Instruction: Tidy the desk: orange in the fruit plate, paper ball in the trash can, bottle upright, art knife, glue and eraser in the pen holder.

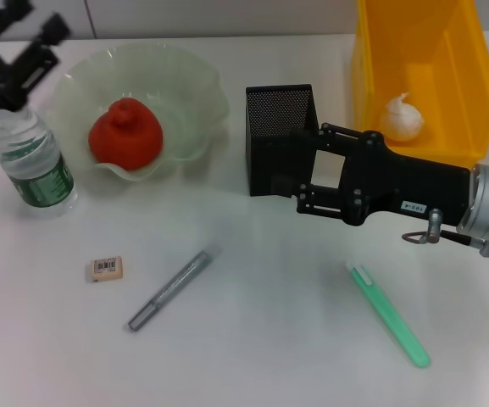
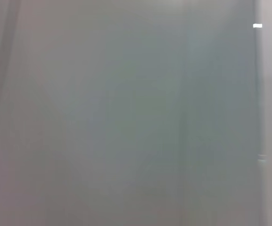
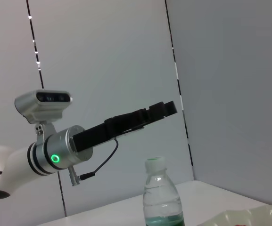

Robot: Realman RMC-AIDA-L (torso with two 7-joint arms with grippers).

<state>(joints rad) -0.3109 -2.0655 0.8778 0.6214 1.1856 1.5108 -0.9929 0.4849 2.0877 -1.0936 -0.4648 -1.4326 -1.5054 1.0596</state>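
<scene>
The orange (image 1: 125, 131) lies in the fruit plate (image 1: 195, 102). The paper ball (image 1: 402, 119) rests inside the yellow trash can (image 1: 473, 93). At the left the bottle (image 1: 34, 163) stands upright, and its cap also shows in the right wrist view (image 3: 155, 165). My left gripper (image 1: 36, 24) hovers open just above it and holds nothing. The right gripper (image 1: 300, 170) is open, level with the right side of the pen holder (image 1: 274, 127). On the table lie the eraser (image 1: 106, 269), the grey art knife (image 1: 172, 290) and a light green stick with a white tip (image 1: 388, 314).
The left wrist view is filled by a plain grey surface. In the right wrist view the left arm and its gripper (image 3: 161, 110) reach over the bottle before grey wall panels. The trash can stands at the back right, close behind my right arm.
</scene>
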